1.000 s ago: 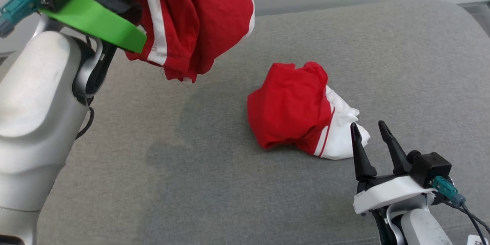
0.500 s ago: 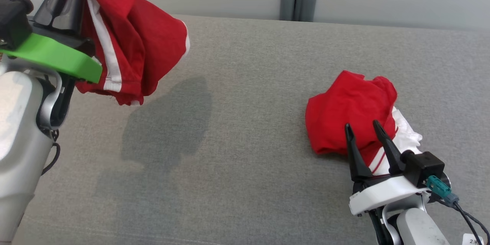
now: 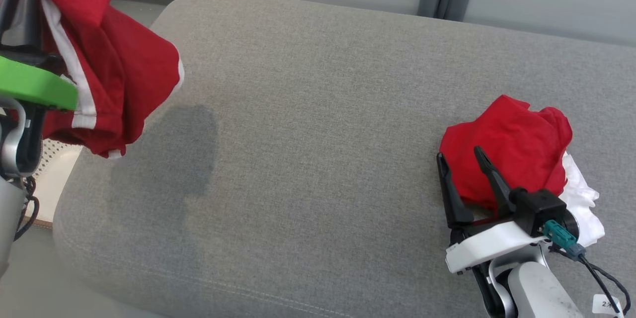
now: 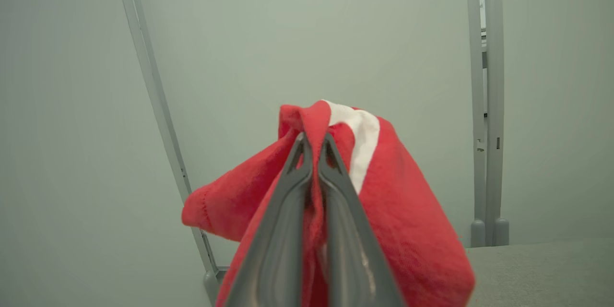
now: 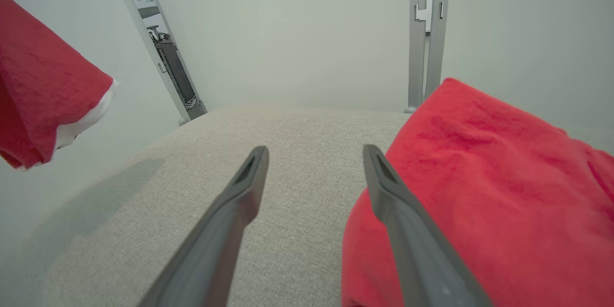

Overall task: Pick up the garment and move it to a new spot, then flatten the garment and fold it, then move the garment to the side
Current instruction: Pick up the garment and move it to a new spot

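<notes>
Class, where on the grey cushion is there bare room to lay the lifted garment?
Free: the bare stretch of the grey cushion, from its left edge under the hanging garment to the open right gripper. Crowded: the right end, where the crumpled garment lies beside that gripper.

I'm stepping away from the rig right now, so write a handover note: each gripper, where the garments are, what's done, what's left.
Left gripper: shut on the red garment with white stripes, held up over the left end of the grey cushion.
Right gripper: open, holding nothing, low by the crumpled red and white garment at the cushion's right; contact unclear.
Done: pickup.
Left: set it down at a new spot, flatten, fold, move aside.
</notes>
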